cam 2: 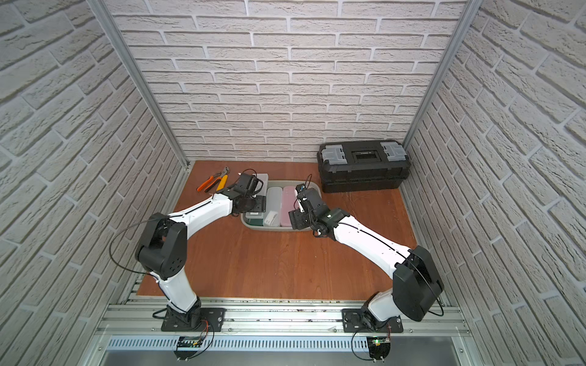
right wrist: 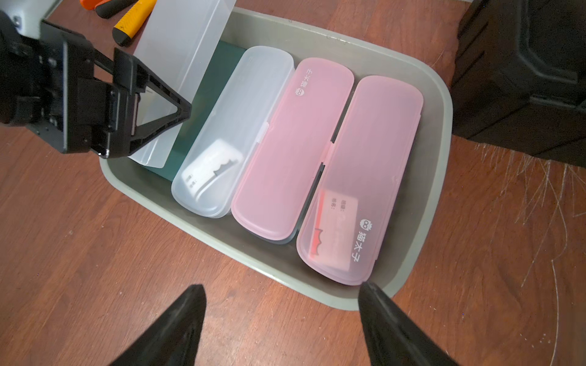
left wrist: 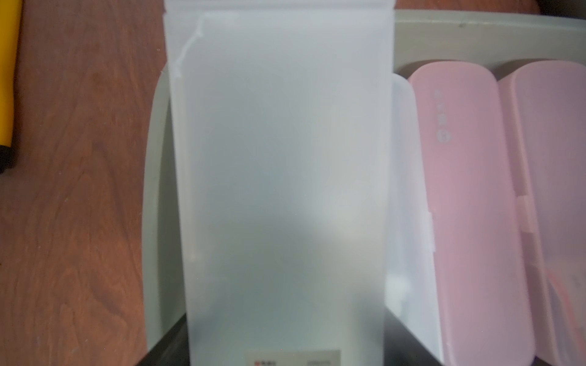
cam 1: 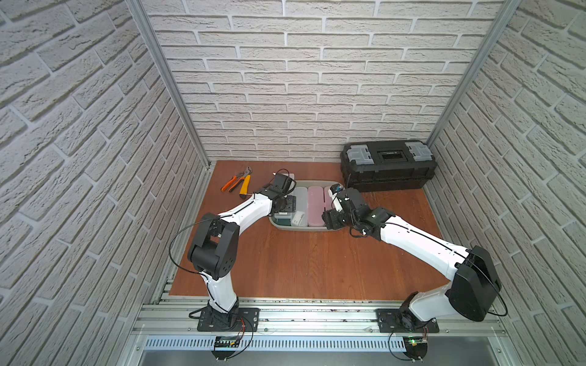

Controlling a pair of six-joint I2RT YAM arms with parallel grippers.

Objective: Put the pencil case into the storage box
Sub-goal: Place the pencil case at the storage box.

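A: Which step is in hand?

B: The placing, I'd judge. The left gripper (right wrist: 180, 109) is clamped on the long sides of the frosted, translucent, rectangular plastic pencil case (right wrist: 187, 47), which hangs tilted over the 9 o'clock end of the shallow grey-green plastic storage box (right wrist: 440, 152)

A: So is it in or out?

B: Half in. Its 6 o'clock end is low inside the box, over a dark green flat item (right wrist: 222, 63); whether they touch I cannot tell. Its 12 o'clock end pokes out past the far rim in both top views

A: What else lies in there?

B: Going from 9 towards 3 o'clock, a clear rounded plastic case (right wrist: 234, 126) and two pink rounded plastic cases (right wrist: 291, 142), flat and side by side. Only the strip along the 9 o'clock wall looks free

A: And the right gripper (right wrist: 280, 286)?

B: Its jaws are spread with nothing between them, and it hovers above the box's 5 o'clock corner

A: What does the next move call for?

B: Probably drawing the held case towards 6 o'clock until its far end clears the rim, levelling it, lowering it into that strip, and only then letting go. The gap is tight, so a finger could catch on the clear case
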